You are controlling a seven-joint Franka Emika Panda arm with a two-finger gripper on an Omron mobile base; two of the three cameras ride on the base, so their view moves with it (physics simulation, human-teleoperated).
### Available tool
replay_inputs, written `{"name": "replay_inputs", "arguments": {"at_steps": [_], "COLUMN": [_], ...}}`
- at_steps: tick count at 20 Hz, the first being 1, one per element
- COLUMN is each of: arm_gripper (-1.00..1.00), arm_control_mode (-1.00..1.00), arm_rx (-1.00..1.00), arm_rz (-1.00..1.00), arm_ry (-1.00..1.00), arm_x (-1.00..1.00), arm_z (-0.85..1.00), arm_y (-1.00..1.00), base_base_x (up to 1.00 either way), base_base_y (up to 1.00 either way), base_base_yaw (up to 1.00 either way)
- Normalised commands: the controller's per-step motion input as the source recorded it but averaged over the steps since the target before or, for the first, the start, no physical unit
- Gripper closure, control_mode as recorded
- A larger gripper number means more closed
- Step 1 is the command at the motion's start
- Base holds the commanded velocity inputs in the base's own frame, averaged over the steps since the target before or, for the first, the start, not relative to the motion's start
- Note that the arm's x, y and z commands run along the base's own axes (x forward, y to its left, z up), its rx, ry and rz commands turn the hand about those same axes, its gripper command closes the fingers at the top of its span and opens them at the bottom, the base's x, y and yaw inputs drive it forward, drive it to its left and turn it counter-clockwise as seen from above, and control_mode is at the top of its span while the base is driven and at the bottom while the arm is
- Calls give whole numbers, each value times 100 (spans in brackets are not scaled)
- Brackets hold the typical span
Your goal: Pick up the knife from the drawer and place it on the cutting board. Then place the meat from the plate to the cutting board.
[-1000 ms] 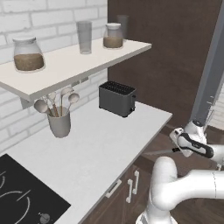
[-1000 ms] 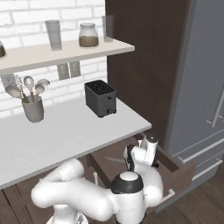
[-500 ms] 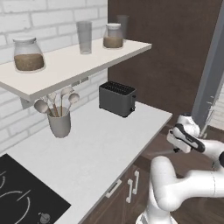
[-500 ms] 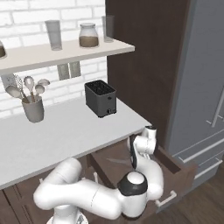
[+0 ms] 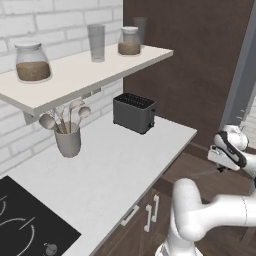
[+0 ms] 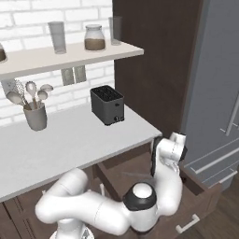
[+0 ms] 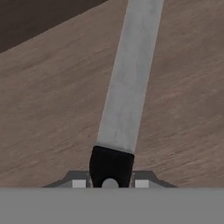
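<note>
The knife (image 7: pixel 130 78) lies in the drawer (image 6: pixel 196 193), blade running toward one o'clock, its black handle pinched between the part-closed gripper (image 7: pixel 110 177); pickup step in hand, next calling for a level lift clear.

- Left base view looks forward and down from behind the arm's left, along the worktop (image 5: pixel 125 165).
- Right base view faces the same worktop from the right; both share the toaster (image 6: pixel 107 104).
- Hand view sits very close above the drawer floor (image 7: pixel 52 109).
</note>
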Motion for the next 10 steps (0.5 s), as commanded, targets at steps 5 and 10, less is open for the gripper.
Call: {"name": "replay_inputs", "arguments": {"at_steps": [5, 10], "arm_gripper": [100, 100], "arm_control_mode": [-100, -100], "arm_rx": [0, 0], "arm_rz": [0, 1], "arm_ry": [-7, -18], "arm_x": [-37, -92], "arm_z": [100, 94], "arm_y": [36, 26], "base_base_x": [0, 0], "base_base_y": [0, 0], "base_base_yaw": [0, 0]}}
